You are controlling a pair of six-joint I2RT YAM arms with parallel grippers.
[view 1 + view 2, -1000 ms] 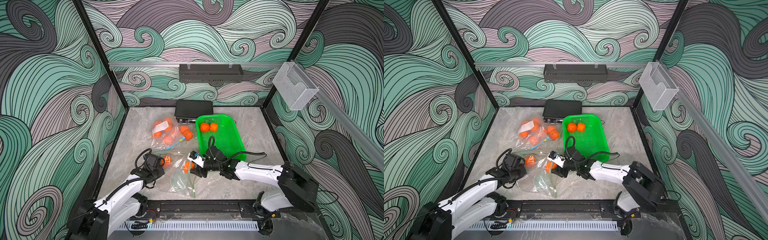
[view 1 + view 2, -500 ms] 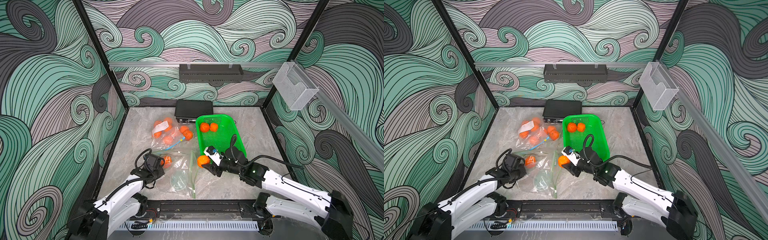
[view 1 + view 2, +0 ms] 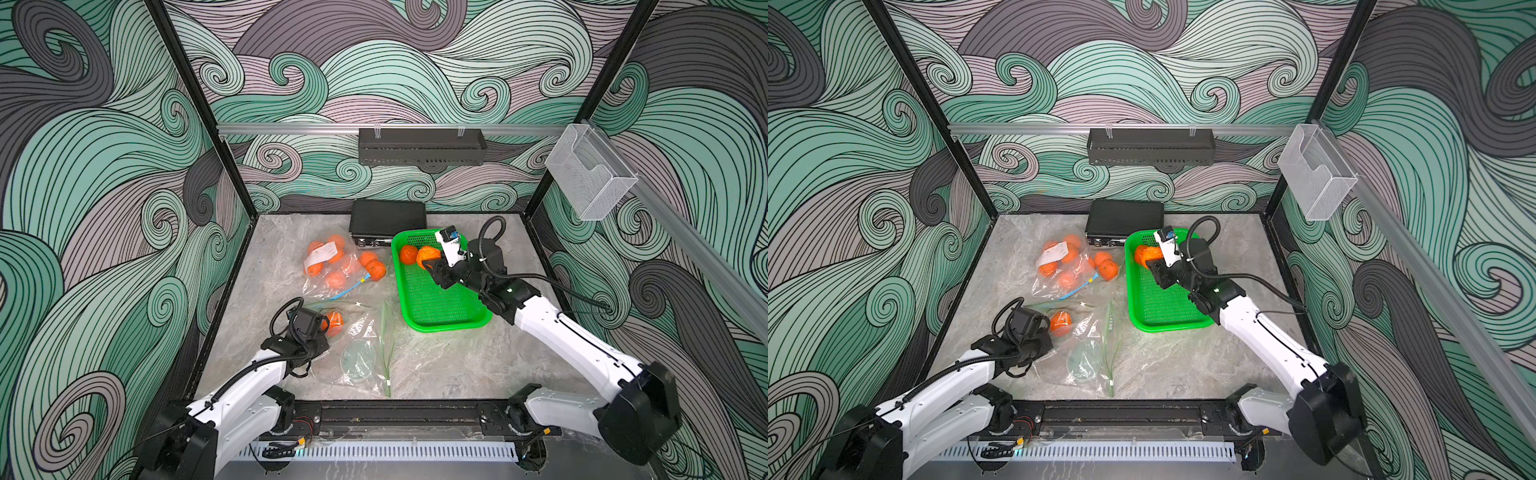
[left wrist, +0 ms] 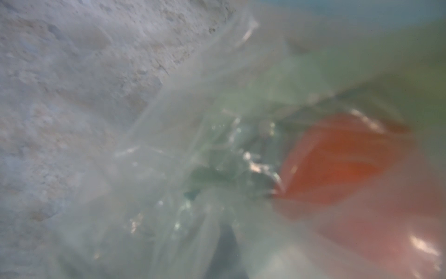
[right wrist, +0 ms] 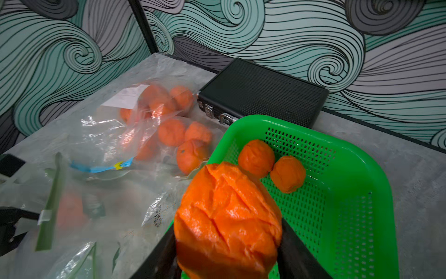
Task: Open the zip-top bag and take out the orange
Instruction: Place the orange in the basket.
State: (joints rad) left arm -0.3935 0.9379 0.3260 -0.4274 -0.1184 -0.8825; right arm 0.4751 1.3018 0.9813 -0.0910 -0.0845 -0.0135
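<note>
Grey marble tabletop (image 3: pixel 457 365), swirl-print walls (image 3: pixel 124 166): orange is out of the bag, not yet set down.

Status: right gripper (image 3: pixel 432 264) is clamped on the orange (image 5: pixel 226 217), which is held above the far end of the green basket (image 3: pixel 449 326), well apart from the bag (image 3: pixel 361 357) lying front-centre. The left gripper (image 3: pixel 322 330) is closed and looks pinched on the bag's left edge. My read: opening and extraction done, only the release into the basket left. A second orange (image 3: pixel 334 323) sits inside the bag by the left gripper; a spare bag (image 3: pixel 332 266) of fruit lies further back. Right wrist view shows two loose oranges (image 5: pixel 255 158) already in the basket and both jaws on the fruit; the top views partly hide that. Left wrist view is just blurred plastic, so it can't confirm the grip.
</note>
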